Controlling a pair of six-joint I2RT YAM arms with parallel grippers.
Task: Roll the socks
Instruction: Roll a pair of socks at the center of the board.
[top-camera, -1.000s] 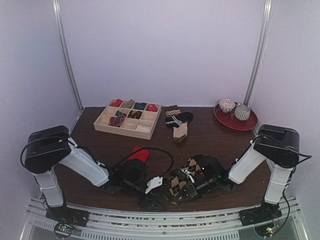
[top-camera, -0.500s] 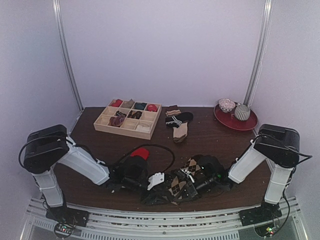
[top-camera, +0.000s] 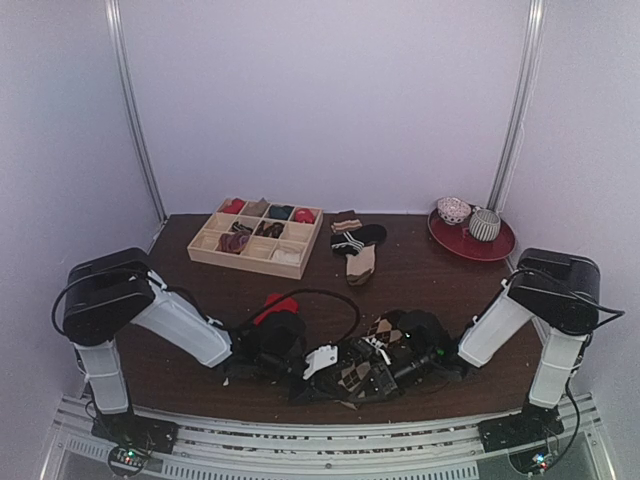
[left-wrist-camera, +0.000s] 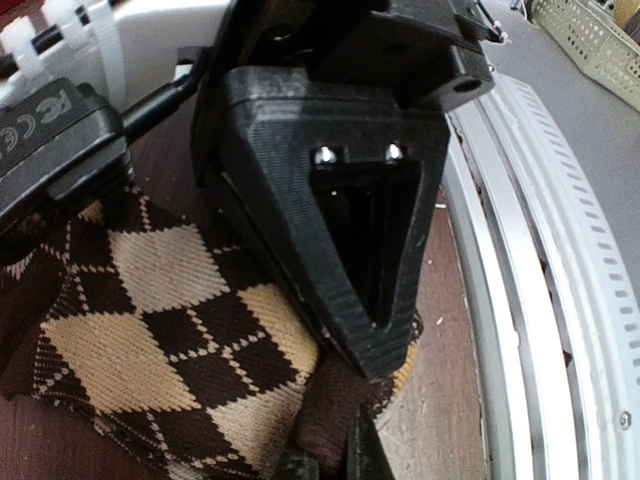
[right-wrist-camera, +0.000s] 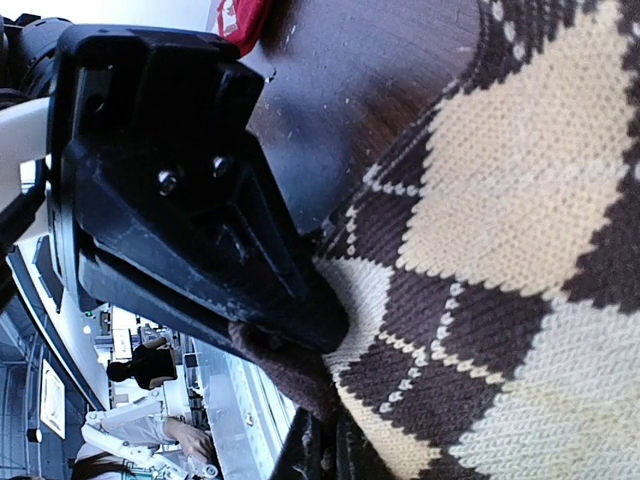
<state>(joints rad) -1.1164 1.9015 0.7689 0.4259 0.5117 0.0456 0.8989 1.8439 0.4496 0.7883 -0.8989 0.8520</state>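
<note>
The brown argyle sock (top-camera: 385, 330) lies bunched near the table's front edge, between both arms. My left gripper (top-camera: 338, 372) is shut on its dark brown edge; in the left wrist view that gripper (left-wrist-camera: 335, 462) pinches the fabric beside the diamond pattern (left-wrist-camera: 150, 320). Facing it, my right gripper (top-camera: 372, 372) is shut on the same sock; in the right wrist view this gripper (right-wrist-camera: 325, 455) holds the brown hem of the argyle sock (right-wrist-camera: 500, 250). The red sock (top-camera: 280, 303) lies just behind the left wrist, partly hidden by it, and shows as a red sock corner (right-wrist-camera: 245, 20).
A wooden compartment tray (top-camera: 213, 222) holding rolled socks stands at the back left. A black striped sock (top-camera: 358, 238) and a tan sock (top-camera: 361, 263) lie mid-back. A red plate (top-camera: 470, 245) with two bowls sits back right. A metal rail (left-wrist-camera: 530, 300) borders the front edge.
My left arm has moved right to the argyle sock and its gripper has shut on the sock's brown edge. The right arm has stayed put, still gripping.
</note>
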